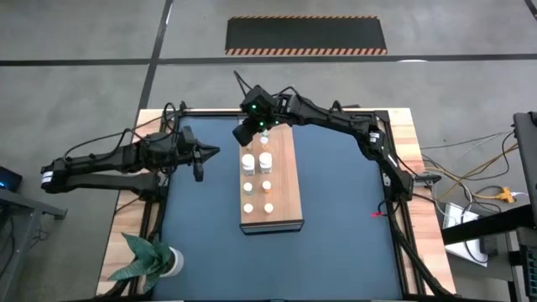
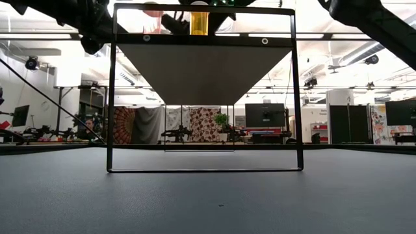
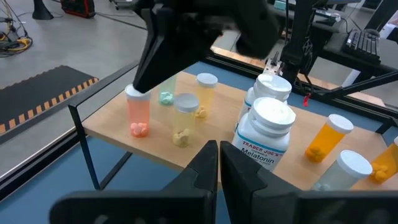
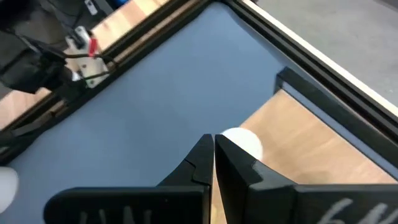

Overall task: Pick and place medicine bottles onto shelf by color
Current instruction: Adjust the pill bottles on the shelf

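Note:
The shelf [image 1: 270, 180] is a light wooden board raised on a black frame in the middle of the blue mat. Several medicine bottles stand upright on it: a pink one [image 3: 138, 112] at the far left corner, pale yellow ones [image 3: 184, 118], two white-capped white ones [image 3: 267, 134] and orange ones [image 3: 326, 137]. My right gripper [image 4: 213, 138] is shut and hangs slanting down over that far left corner, its tips right at the pink bottle's white cap [image 4: 242, 144]. My left gripper [image 1: 214, 152] is shut and waits in the air to the left of the shelf, pointing at it. My right gripper's shut fingertips [image 3: 144, 81] come slanting down from the far side and end right at the white cap [image 3: 134, 92] of the pink bottle. I cannot tell whether they touch it. The bottle stands upright on the shelf.
A white pot with a green plant [image 1: 151, 260] stands at the near left corner. The table's wooden rim [image 1: 403, 126] and black frame rails run round the mat. In the low view the shelf's black frame [image 2: 205, 170] stands on bare mat.

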You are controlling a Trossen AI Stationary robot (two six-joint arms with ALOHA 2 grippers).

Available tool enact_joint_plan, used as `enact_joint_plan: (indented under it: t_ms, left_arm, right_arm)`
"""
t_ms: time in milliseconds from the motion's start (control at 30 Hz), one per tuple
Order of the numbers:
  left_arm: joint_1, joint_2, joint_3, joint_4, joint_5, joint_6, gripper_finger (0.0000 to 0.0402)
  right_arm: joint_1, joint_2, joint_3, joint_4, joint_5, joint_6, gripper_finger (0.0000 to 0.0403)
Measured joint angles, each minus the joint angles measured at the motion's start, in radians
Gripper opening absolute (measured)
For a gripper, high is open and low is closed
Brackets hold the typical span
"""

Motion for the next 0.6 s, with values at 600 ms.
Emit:
enact_joint_plan:
  t_ms: [600]
  left_arm:
    - [0.0, -0.002, 0.0, 0.0, 0.0, -0.001, 0.0]
  right_arm:
    - [-0.004, 0.018, 0.0, 0.004, 0.086, -0.013, 0.0009]
